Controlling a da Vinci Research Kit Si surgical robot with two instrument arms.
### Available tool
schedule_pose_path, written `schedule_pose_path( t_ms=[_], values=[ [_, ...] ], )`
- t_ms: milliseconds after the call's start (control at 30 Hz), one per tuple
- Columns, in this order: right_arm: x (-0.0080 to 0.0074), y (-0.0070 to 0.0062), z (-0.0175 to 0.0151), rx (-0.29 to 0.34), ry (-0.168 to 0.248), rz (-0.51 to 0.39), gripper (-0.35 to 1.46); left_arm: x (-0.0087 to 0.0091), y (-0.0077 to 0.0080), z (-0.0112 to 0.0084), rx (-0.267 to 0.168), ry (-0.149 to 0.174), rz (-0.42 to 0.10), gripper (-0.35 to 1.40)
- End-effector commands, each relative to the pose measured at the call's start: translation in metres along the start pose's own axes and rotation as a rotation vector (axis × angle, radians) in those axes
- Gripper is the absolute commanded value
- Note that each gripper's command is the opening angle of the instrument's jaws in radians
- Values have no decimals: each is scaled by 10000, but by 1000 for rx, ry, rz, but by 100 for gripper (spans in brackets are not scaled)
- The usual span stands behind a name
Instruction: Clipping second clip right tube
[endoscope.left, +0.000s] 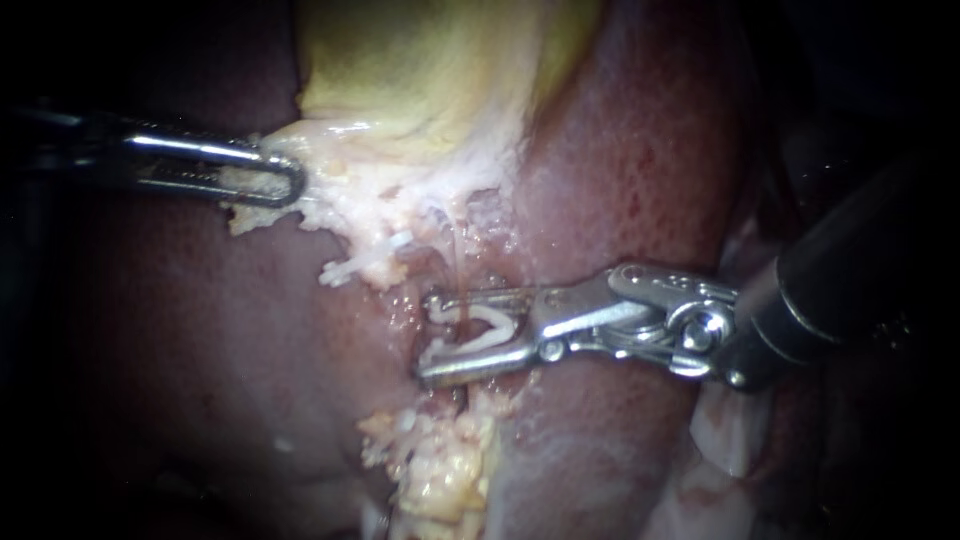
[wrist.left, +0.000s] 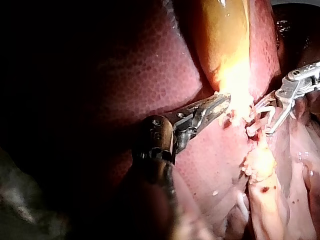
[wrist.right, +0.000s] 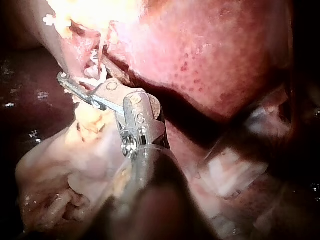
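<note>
Against dark red liver (endoscope.left: 640, 150), our left instrument (endoscope.left: 285, 183) clamps its jaws on pale fatty tissue (endoscope.left: 345, 165) under the yellow gallbladder (endoscope.left: 420, 70), presumably tensioning the thin pink right tube (endoscope.left: 455, 255), which our right instrument (endoscope.left: 428, 335) straddles, jaws gripping a still-unclosed white plastic clip (endoscope.left: 490, 322).

White clip (endoscope.left: 490, 318); yellow gallbladder (endoscope.left: 430, 60); seemingly speckled liver (endoscope.left: 640, 150).

A white clip (endoscope.left: 478, 326) sits between the jaws of the right instrument (endoscope.left: 432, 335). Its legs are spread and touch both jaws, and its bend points back toward the hinge. The right tube (endoscope.left: 456, 262), thin, pale pink and wet, runs across the upper jaw near its tip and in between the clip's open legs.
</note>
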Motion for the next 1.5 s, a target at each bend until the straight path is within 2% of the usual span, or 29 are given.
schedule_pose_path(
  t_ms=[33,300,467,667,733,933,1067,1500],
  values=[
    [1,-2,0,10,-5,2,46,0,0,0,0,0,0,-35],
    [0,-10,3,78,-29,-9,44,0,0,0,0,0,0,-35],
    [1,-11,3,72,-26,-11,40,0,0,0,0,0,0,-35],
    [0,-9,0,50,-16,1,27,0,0,0,0,0,0,-35],
    [0,-8,-1,49,-15,1,19,0,0,0,0,0,0,-35],
    [-3,-6,-7,49,-17,53,-35,0,0,1,0,0,0,-35],
    [-4,-7,-9,49,-18,100,-35,0,-1,1,0,0,0,-35],
    [-5,-7,-9,49,-19,100,-35,0,-2,1,0,0,0,-35]
  ],
)
